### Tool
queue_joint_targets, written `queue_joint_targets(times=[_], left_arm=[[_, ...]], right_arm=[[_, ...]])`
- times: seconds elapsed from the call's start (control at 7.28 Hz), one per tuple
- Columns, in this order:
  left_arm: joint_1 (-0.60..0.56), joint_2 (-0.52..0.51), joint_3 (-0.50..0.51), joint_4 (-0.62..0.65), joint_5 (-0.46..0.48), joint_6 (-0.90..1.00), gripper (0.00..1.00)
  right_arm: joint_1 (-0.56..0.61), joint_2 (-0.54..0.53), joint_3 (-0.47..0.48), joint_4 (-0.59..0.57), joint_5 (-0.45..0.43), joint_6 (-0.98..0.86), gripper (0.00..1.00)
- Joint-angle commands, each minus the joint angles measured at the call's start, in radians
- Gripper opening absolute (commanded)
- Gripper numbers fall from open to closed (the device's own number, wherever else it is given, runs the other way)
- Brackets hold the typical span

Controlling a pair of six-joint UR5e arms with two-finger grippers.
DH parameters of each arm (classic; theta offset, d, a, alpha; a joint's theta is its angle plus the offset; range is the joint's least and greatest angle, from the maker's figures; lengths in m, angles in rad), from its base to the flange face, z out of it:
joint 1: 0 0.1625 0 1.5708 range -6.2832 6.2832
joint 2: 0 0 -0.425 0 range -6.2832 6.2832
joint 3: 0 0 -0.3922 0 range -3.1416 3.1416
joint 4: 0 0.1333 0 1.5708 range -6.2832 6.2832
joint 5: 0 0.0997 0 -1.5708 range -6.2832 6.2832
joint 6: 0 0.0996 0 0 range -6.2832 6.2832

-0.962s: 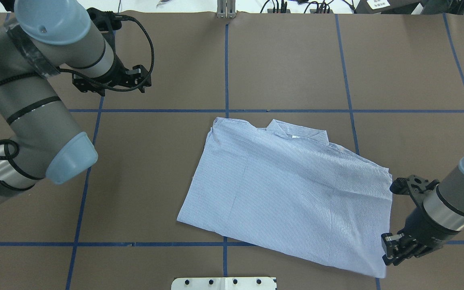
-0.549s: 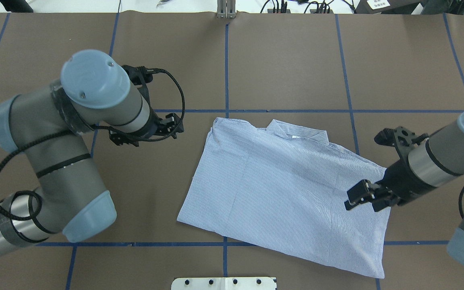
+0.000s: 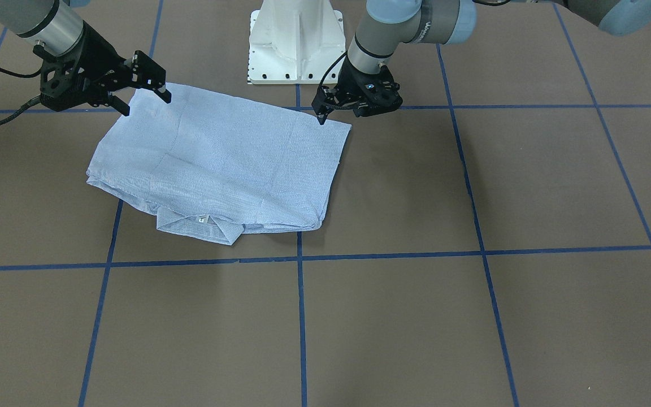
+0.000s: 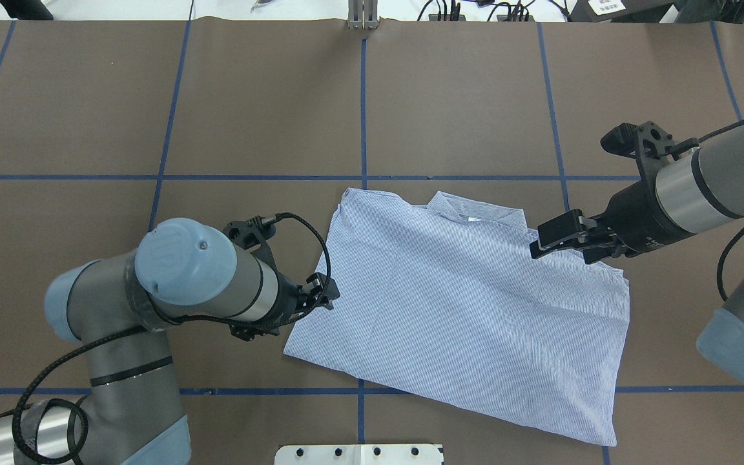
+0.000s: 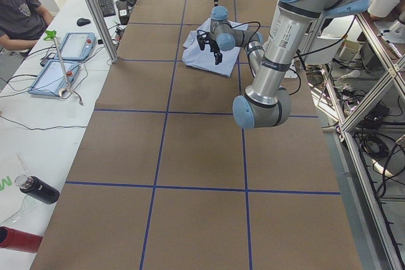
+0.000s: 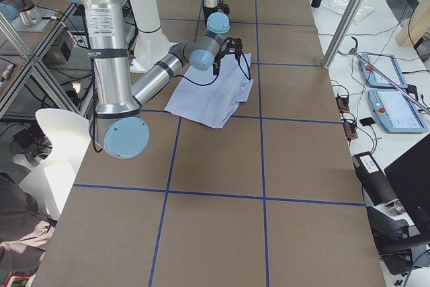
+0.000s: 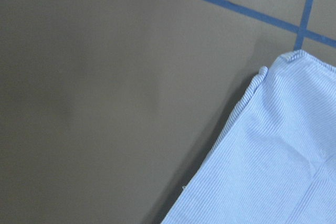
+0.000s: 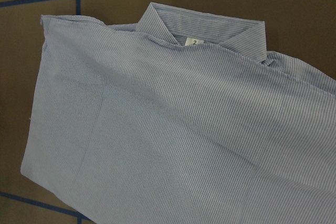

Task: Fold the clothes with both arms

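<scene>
Brown, blue-taped tabletop (image 4: 462, 97) under striped shirt (image 4: 462, 310); left jaws and right jaws parted, empty

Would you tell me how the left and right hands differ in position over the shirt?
The left hand is at the shirt's side edge near a hem corner; the right hand is over the shirt beside the collar. The left hand points steeply down; the right hand does too. Both are black.
</scene>
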Motion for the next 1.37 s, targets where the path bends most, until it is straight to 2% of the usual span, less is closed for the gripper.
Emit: queue_joint_targets(times=[0.0,1.24], left_arm=[[0.040,0.010,0.053,-0.026,0.009,-0.054,0.96],[0.039,0.009,0.111,-0.013,0.031,-0.053,0.75]], right_arm=[[0.001,0.010,-0.008,-0.002,-0.015,0.000,1.00],[0.002,0.032,-0.028,-0.006,-0.012,0.000,1.00]])
